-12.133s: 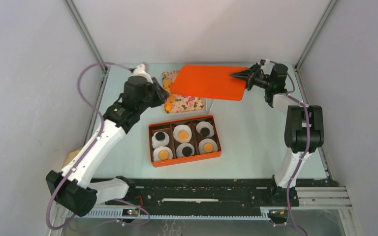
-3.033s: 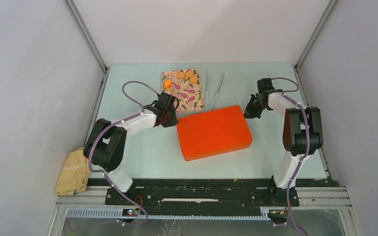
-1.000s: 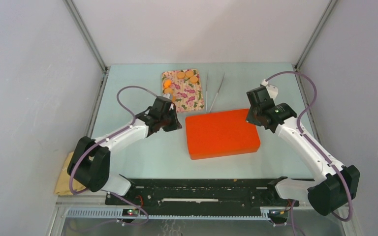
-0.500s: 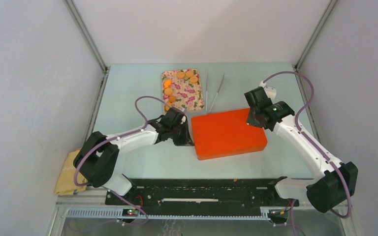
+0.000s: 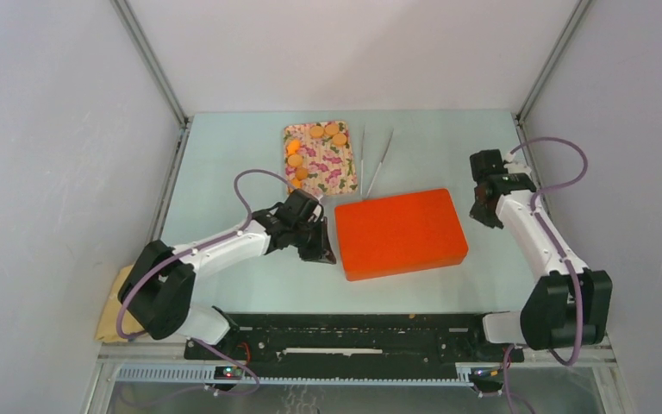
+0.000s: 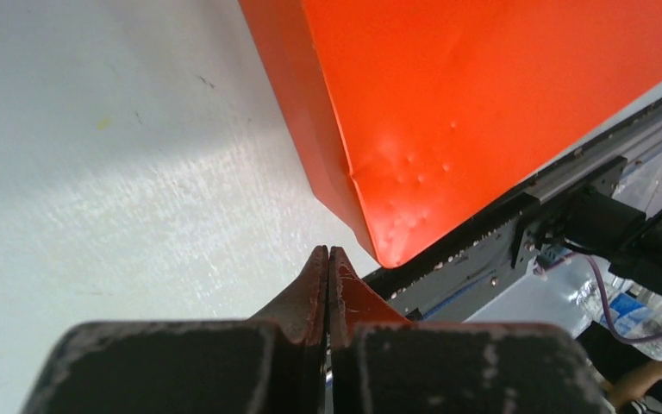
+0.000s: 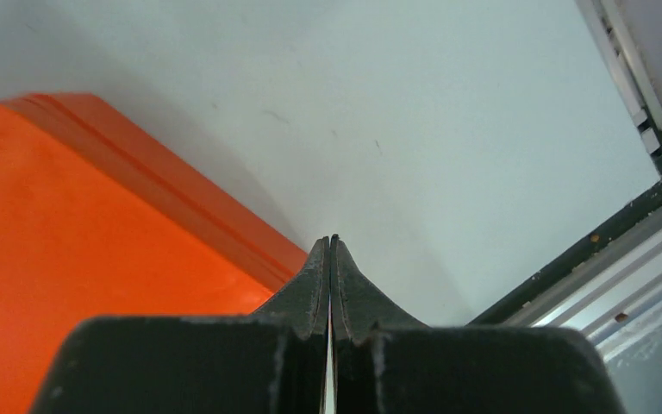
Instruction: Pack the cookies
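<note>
Reading the top view as a clock with 12 at the far wall, the lidded orange box (image 5: pixel 401 231) sat mid-table with its long axis running roughly 9 to 3, the 3 o'clock end tipped slightly toward the far wall. The left gripper (image 6: pixel 328 253) lay just off its 9 o'clock short side near the near corner, with its fingers pressed together on nothing. Whether it touched the box wall could not be told. The right gripper (image 7: pixel 333 241) hung just beyond the 3 o'clock end and was likewise pinched closed and empty. The only cookies (image 5: pixel 295 159) in sight were orange ones, lying on the floral tray (image 5: pixel 332 177) at about 12 o'clock from the left gripper and between 9 and 10 from the right. The left arm was plainly the nearer, and the box stood between the right arm and the tray. The tray's long axis ran 12 to 6, and a pair of thin metal tongs (image 5: pixel 377 164) lay just beside it at 3 o'clock. The pale table (image 5: pixel 224 172) was flat and smooth, and bare between the left gripper and the tray. The box's contents were hidden, so packing looked done unless the loose cookies were meant to go in too.
</note>
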Available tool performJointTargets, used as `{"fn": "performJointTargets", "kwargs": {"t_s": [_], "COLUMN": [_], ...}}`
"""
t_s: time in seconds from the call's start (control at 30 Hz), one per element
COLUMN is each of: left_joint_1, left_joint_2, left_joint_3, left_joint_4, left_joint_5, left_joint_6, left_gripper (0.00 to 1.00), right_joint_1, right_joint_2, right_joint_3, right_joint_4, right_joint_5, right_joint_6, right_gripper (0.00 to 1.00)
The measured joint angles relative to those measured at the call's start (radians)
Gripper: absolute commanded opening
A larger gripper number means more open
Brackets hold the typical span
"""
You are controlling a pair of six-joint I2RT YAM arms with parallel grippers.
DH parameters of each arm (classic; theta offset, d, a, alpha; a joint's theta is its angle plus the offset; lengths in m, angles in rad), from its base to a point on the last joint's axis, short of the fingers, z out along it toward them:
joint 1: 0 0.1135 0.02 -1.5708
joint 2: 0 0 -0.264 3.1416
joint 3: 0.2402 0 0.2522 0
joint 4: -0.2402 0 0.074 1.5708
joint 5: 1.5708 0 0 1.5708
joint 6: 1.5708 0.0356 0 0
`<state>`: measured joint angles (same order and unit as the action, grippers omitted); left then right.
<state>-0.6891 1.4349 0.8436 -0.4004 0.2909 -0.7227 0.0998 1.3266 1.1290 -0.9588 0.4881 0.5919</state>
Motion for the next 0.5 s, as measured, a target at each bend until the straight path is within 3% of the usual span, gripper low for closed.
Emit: {"fn": "performJointTargets", "kwargs": {"t_s": [0.23, 0.5], "left_joint_1": [-0.002, -0.032], "left_joint_2": [-0.006, 0.031], "left_joint_3": [0.000, 0.000], "left_joint_4": [-0.008, 0.087], "left_joint_5": [0.072, 0.164], "left_joint_6": [0.017, -0.003], "left_gripper": [0.00, 0.00], "right_joint_1": [-0.014, -0.028], "right_joint_2": [0.121, 0.196], "right_joint_3": [-0.146, -0.180], "right_joint_4": [0.082, 0.184], "right_joint_5": [-0.110, -0.277], "right_joint_6": [-0.023, -0.063], "right_gripper": [0.00, 0.00]}}
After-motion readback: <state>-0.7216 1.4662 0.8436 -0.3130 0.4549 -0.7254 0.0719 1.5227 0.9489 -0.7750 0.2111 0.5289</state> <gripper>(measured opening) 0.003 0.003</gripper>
